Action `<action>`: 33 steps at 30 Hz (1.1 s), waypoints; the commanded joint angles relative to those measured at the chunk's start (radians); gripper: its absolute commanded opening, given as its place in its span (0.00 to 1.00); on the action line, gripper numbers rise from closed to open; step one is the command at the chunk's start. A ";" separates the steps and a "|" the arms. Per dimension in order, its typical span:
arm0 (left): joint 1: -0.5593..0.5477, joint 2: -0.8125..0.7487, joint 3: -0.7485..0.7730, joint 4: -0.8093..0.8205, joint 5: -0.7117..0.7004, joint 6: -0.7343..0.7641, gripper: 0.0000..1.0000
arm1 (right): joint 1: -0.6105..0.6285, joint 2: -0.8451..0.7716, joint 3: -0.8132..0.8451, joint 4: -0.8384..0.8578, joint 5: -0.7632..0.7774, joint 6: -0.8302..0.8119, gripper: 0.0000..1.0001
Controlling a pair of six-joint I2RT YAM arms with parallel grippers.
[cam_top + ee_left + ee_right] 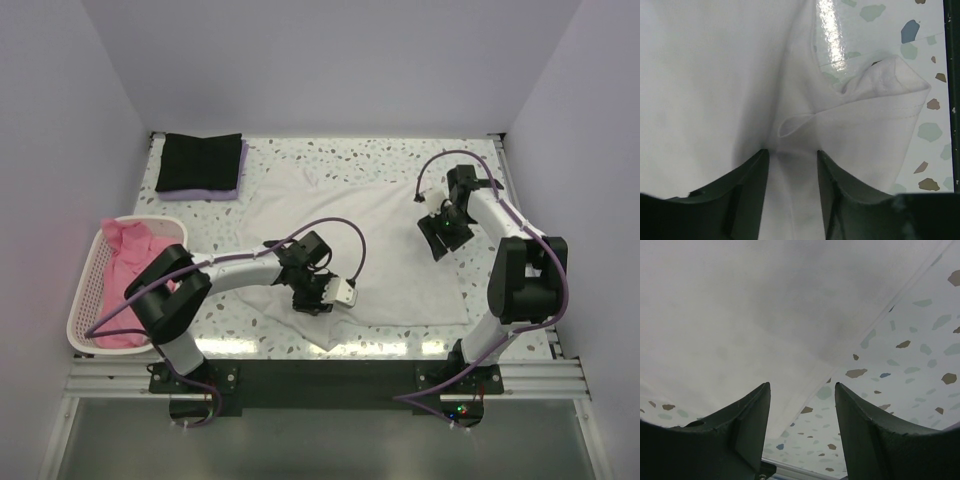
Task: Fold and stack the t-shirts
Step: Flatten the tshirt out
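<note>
A white t-shirt lies spread across the middle of the speckled table. My left gripper is low over its near left part, beside the crumpled sleeve. Its jaws stand apart, and smooth white cloth lies between and under them, not pinched. My right gripper hovers open over the shirt's right edge, with nothing in it. At the back left a folded black t-shirt rests on a folded lavender one. Pink t-shirts lie heaped in the basket.
The pale pink lattice basket sits at the table's left edge, next to the left arm. White walls close in the back and both sides. A metal rail runs along the near edge.
</note>
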 commanded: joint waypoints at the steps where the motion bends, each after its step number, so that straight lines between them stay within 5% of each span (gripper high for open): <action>1: -0.005 0.005 0.013 0.032 0.007 0.000 0.45 | -0.003 -0.024 -0.005 -0.007 -0.005 -0.012 0.57; 10: -0.008 -0.174 0.016 -0.173 0.093 0.096 0.00 | -0.003 -0.036 -0.023 -0.005 -0.001 -0.024 0.57; 20: -0.183 -0.606 -0.220 -0.534 -0.040 0.392 0.00 | -0.003 -0.046 -0.029 -0.014 0.013 -0.037 0.56; 27: -0.212 -0.711 -0.272 -0.655 -0.073 0.527 0.00 | -0.003 -0.040 -0.029 -0.024 0.031 -0.047 0.56; 28: -0.220 -0.720 -0.280 -0.658 -0.076 0.532 0.02 | -0.003 -0.041 -0.028 -0.025 0.033 -0.050 0.56; 29: -0.221 -0.740 -0.293 -0.657 -0.077 0.542 0.28 | -0.003 -0.043 -0.028 -0.030 0.033 -0.055 0.56; 31: -0.223 -0.774 -0.307 -0.648 -0.085 0.546 0.51 | -0.003 -0.047 -0.029 -0.039 0.032 -0.063 0.56; 33: -0.223 -0.797 -0.313 -0.616 -0.088 0.535 0.57 | -0.003 -0.056 -0.038 -0.047 0.030 -0.075 0.56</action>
